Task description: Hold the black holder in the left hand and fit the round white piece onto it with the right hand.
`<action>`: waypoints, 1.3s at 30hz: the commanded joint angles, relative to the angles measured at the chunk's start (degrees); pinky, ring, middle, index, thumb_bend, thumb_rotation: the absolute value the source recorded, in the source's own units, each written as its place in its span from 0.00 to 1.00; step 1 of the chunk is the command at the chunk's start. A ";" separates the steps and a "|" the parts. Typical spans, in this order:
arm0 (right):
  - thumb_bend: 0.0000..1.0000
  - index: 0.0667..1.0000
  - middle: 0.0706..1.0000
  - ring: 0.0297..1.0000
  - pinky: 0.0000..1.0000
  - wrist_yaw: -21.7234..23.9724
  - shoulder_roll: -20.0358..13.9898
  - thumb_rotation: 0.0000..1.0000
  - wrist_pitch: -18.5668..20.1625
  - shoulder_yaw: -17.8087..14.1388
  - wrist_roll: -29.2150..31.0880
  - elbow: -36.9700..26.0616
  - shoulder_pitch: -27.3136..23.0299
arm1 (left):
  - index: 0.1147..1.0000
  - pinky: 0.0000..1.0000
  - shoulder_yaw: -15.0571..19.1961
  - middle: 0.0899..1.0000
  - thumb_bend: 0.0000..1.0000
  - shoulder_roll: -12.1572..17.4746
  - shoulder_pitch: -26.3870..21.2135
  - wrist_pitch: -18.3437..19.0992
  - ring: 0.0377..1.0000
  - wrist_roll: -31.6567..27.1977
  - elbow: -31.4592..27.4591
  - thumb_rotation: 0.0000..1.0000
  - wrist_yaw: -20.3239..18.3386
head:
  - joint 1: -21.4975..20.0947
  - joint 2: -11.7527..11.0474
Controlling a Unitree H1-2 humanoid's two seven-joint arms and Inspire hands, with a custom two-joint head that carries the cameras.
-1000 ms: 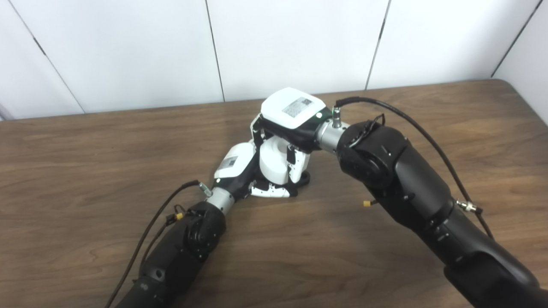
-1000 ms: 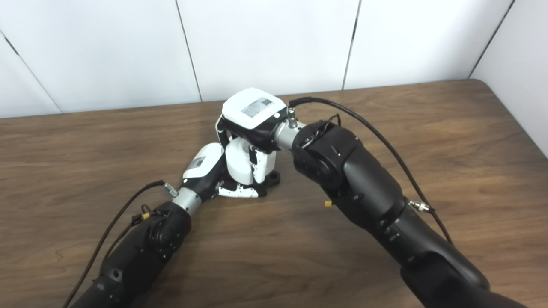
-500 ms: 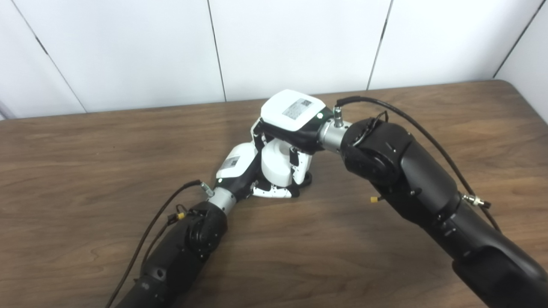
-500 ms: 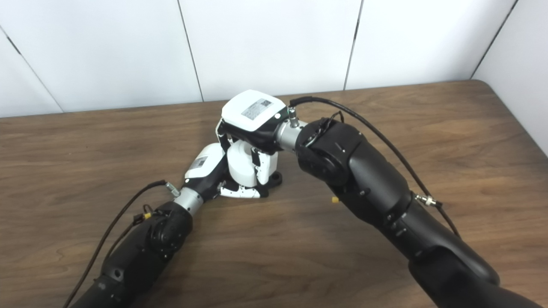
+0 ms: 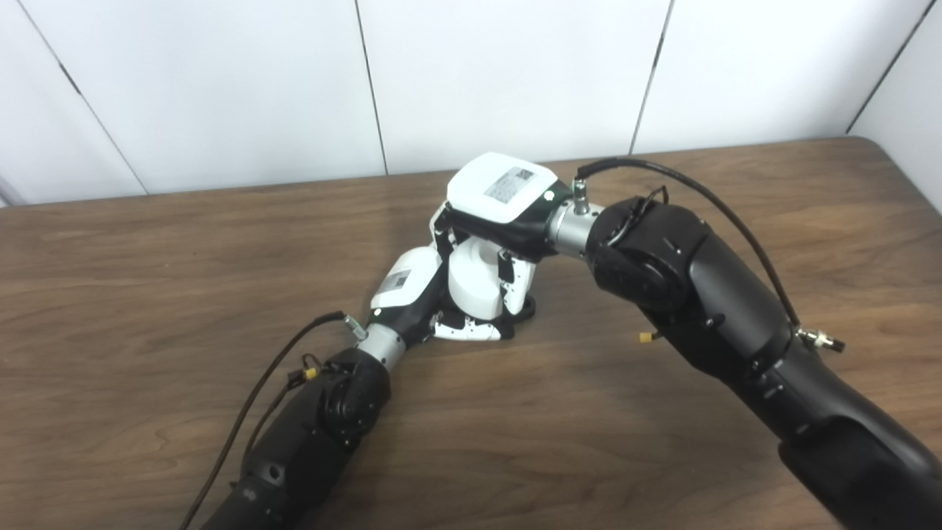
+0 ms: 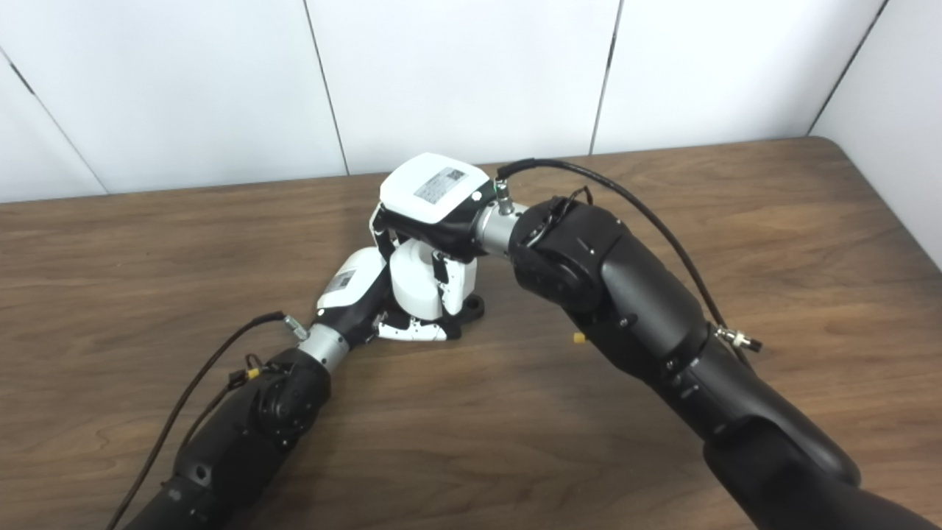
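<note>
The round white piece (image 5: pixel 473 283) stands upright at the middle of the wooden table (image 5: pixel 147 258), on top of the black holder (image 5: pixel 524 308), of which only a dark edge shows at its right foot. My right hand (image 5: pixel 500 202) reaches over it from above, fingers closed down around its sides. My left hand (image 5: pixel 412 291) lies low on the table at the piece's left, its fingers wrapped along the base in front, shut on the holder. Most of the holder is hidden by both hands.
The white panelled wall (image 5: pixel 508 73) runs along the table's far edge. A black cable (image 5: pixel 699 199) arcs over my right forearm, and another cable (image 5: pixel 250 405) trails beside my left arm.
My right forearm has swung a little to the right and up; the hand stays on the white piece. The left hand and the holder have not moved.
</note>
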 commanded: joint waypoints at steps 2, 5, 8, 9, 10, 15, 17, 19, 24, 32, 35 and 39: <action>0.51 0.52 0.44 0.33 0.26 1.70 -1.21 0.00 1.34 0.53 -2.35 3.33 1.38 | 0.41 0.97 -3.19 0.88 0.52 0.05 3.77 2.00 0.98 1.01 1.76 0.06 -7.50 | -0.06 -0.02; 0.51 0.52 0.44 0.33 0.26 1.25 -1.16 0.00 1.45 0.44 -2.89 3.69 1.12 | 0.41 0.97 -3.10 0.88 0.52 0.05 3.88 2.18 0.98 0.83 1.61 0.06 -7.57 | -0.04 0.01; 0.51 0.52 0.44 0.33 0.26 0.99 -1.08 0.00 1.57 0.15 -3.17 4.03 0.98 | 0.41 0.98 -3.18 0.88 0.52 0.14 3.88 2.39 0.98 0.62 1.50 0.06 -7.76 | -0.02 0.01; 0.51 0.52 0.44 0.34 0.26 1.17 -1.10 0.00 1.70 0.12 -3.34 4.07 0.88 | 0.41 0.98 -3.15 0.88 0.52 0.13 3.90 2.45 0.98 0.49 1.51 0.06 -7.78 | -0.02 0.01; 0.51 0.52 0.44 0.34 0.27 1.41 -1.10 0.00 1.86 0.09 -3.50 4.07 0.78 | 0.41 0.98 -3.11 0.88 0.52 0.13 3.93 2.52 0.98 0.35 1.50 0.06 -7.81 | -0.06 0.03; 0.51 0.51 0.45 0.34 0.29 1.32 -1.45 0.00 1.60 -0.01 -3.56 4.42 0.28 | 0.41 0.98 -3.18 0.88 0.52 0.20 3.91 2.47 0.98 0.38 1.66 0.06 -7.70 | -0.06 0.05; 0.51 0.52 0.45 0.34 0.29 1.29 -1.48 0.00 1.75 -0.10 -3.46 4.66 0.33 | 0.41 0.98 -3.15 0.88 0.52 0.20 3.95 2.51 0.98 0.32 1.58 0.06 -7.72 | -0.03 0.19; 0.51 0.52 0.45 0.34 0.29 1.27 -1.41 0.00 1.95 -0.16 -3.51 4.74 0.47 | 0.41 0.98 -3.18 0.88 0.52 0.23 3.95 2.64 0.98 0.36 1.44 0.06 -7.84 | -0.03 0.19; 0.51 0.52 0.44 0.34 0.28 1.21 -0.97 0.00 2.54 -0.21 -3.62 4.24 1.40 | 0.41 0.97 -3.16 0.88 0.52 0.15 3.86 2.49 0.97 0.29 1.55 0.06 -7.94 | 0.10 0.31; 0.51 0.52 0.43 0.33 0.25 2.38 -0.42 0.00 3.00 -0.11 -2.64 2.74 1.62 | 0.41 0.97 -3.25 0.88 0.52 -0.14 3.62 2.37 0.97 0.62 2.06 0.06 -7.47 | 0.42 0.50; 0.51 0.51 0.43 0.33 0.25 3.20 -0.09 0.00 3.24 -0.18 -1.83 2.12 1.53 | 0.41 0.97 -3.43 0.89 0.52 -0.20 3.47 2.36 0.97 0.90 2.30 0.06 -7.40 | 0.64 0.43; 0.51 0.51 0.44 0.34 0.27 3.70 0.66 0.00 3.86 -0.33 -1.61 1.67 1.03 | 0.41 0.98 -3.72 0.90 0.52 -0.18 3.28 2.33 0.98 1.25 2.50 0.06 -7.45 | 0.76 0.25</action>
